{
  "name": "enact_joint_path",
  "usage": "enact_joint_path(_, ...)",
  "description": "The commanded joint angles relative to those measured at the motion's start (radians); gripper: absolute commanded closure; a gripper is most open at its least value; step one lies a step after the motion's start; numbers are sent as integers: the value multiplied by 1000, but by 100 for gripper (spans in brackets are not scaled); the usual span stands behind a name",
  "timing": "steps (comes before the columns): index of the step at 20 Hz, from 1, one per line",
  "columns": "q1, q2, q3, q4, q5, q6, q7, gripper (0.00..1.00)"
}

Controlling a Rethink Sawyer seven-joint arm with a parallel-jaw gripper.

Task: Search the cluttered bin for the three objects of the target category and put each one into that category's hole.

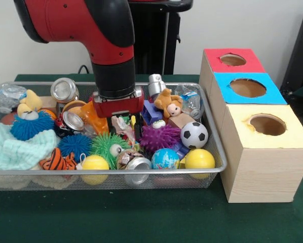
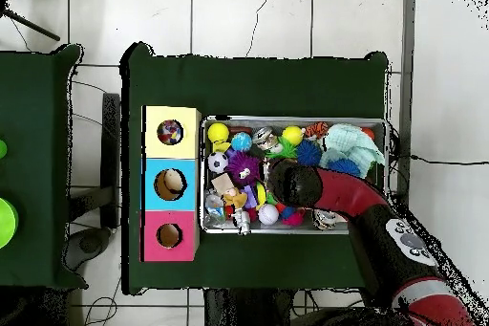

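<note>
My gripper (image 1: pixel 124 126) reaches down into the middle of the wire bin (image 1: pixel 218 147). Its black fingers (image 1: pixel 138 129) stand apart, open, straddling a crumpled wrapper (image 1: pixel 124 127) in the clutter. Around it lie a soccer ball (image 1: pixel 194 134), two yellow balls (image 1: pixel 199 159) (image 1: pixel 95 163), a globe ball (image 1: pixel 165 158), and purple (image 1: pixel 159 137), green (image 1: pixel 108 146) and blue (image 1: pixel 73 145) spiky balls. The wooden box right of the bin has a red hole (image 1: pixel 233 59), a blue hole (image 1: pixel 248 87) and a yellow hole (image 1: pixel 267 124). From overhead the arm (image 2: pixel 329 193) covers the gripper.
A monkey plush (image 1: pixel 169 104), tin cans (image 1: pixel 64 90) (image 1: pixel 136 163), a tiger plush (image 1: pixel 58 162) and a pale green knit cloth (image 1: pixel 4 149) also fill the bin. In the overhead view, things lie inside the yellow hole (image 2: pixel 170 132) and blue hole (image 2: pixel 170 184).
</note>
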Motion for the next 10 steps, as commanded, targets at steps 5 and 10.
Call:
enact_joint_path(5, 20, 207, -41, -66, -41, -135, 145, 100)
enact_joint_path(10, 50, 229, -54, -98, -31, -172, 155, 100)
